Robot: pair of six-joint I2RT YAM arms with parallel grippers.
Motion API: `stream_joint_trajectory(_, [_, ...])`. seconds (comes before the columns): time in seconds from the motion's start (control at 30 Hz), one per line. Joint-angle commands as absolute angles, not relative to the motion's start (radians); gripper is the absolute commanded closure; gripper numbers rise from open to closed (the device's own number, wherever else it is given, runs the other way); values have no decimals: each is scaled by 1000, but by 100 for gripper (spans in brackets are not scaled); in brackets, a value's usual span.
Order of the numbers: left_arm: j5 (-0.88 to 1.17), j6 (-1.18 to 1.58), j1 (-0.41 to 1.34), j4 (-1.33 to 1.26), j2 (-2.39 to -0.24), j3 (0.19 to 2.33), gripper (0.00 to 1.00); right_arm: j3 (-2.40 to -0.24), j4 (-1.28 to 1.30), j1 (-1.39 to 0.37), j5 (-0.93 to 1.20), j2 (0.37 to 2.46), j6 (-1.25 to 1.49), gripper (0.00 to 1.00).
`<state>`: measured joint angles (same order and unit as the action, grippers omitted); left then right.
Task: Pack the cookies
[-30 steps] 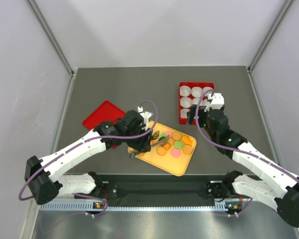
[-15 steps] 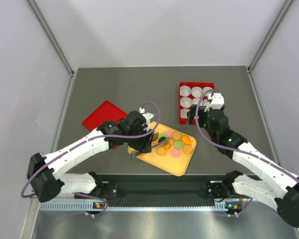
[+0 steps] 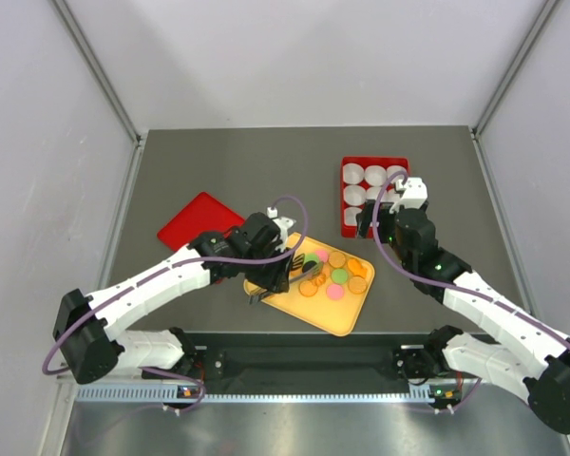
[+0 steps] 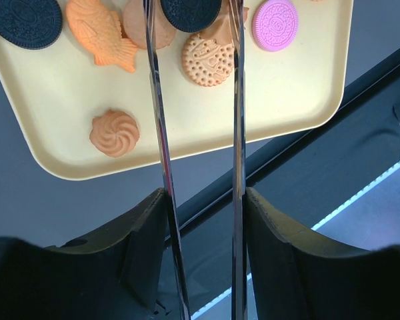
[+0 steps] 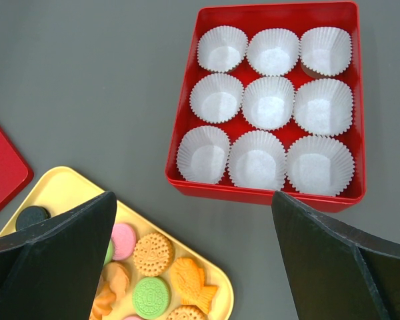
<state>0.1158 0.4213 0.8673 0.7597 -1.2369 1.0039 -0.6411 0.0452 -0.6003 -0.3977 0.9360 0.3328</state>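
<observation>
1. Top view: the cookies (image 3: 334,275) are all lying on the yellow tray (image 3: 347,323) by the bench's near edge; the red box (image 3: 346,195) toward the right edge is holding none, so packing looks barely begun; the left gripper (image 3: 277,275) is covering part of the tray.
2. Left wrist: the left gripper is clamping metal tongs (image 4: 163,133), blades apart, straddling a black sandwich cookie (image 4: 190,12); the tips are running off the frame, so I cannot tell whether they are touching it.
3. Right wrist: the right gripper (image 5: 193,267) is standing wide apart, holding nothing; all nine paper cups (image 5: 269,102) are sitting empty.
</observation>
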Motion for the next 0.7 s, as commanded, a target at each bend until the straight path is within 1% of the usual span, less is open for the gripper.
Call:
stream_joint_trajectory(0.0, [115,433,873,706,-1236,999,48,-643,8,-612,-396,908,322,0])
stream_joint_trajectory(0.67, [103,439,871,724,-1224,1011,55,-643,8,-612,-397,905,324,0])
